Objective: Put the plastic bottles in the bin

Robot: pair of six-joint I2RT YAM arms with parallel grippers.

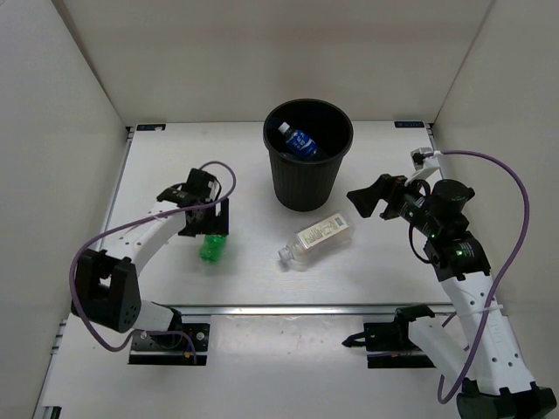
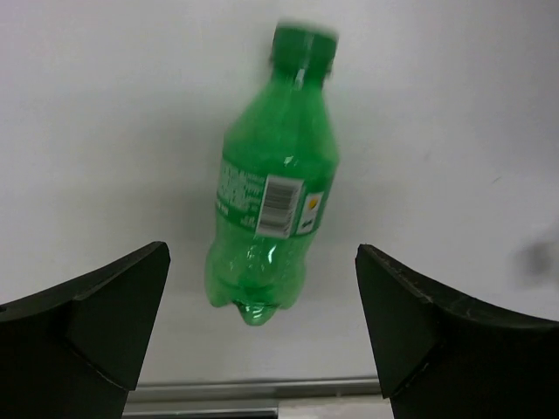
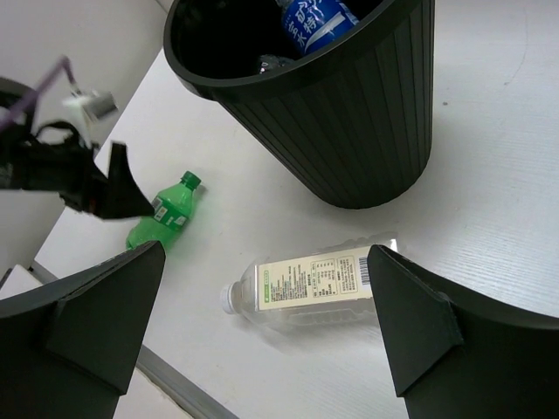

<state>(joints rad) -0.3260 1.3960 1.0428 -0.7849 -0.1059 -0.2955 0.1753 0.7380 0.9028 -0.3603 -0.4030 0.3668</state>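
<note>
The black bin (image 1: 306, 188) stands at the back centre, with the blue-label bottle (image 1: 300, 141) inside it. The white-label bottle (image 1: 319, 236) lies on its side in front of the bin. The green bottle (image 1: 210, 248) lies at the left. My left gripper (image 1: 207, 230) is open just beyond the green bottle (image 2: 275, 183), which lies below the spread fingers (image 2: 113, 305) without touching them. My right gripper (image 1: 363, 202) is open and empty to the right of the bin. In its view it hovers above the white-label bottle (image 3: 314, 281), beside the bin (image 3: 349, 113).
White walls close in the table at the left, back and right. A metal rail (image 1: 288, 308) runs along the near edge. Purple cables (image 1: 515, 188) loop from both arms. The left arm (image 3: 79, 170) shows in the right wrist view by the green bottle (image 3: 162, 218).
</note>
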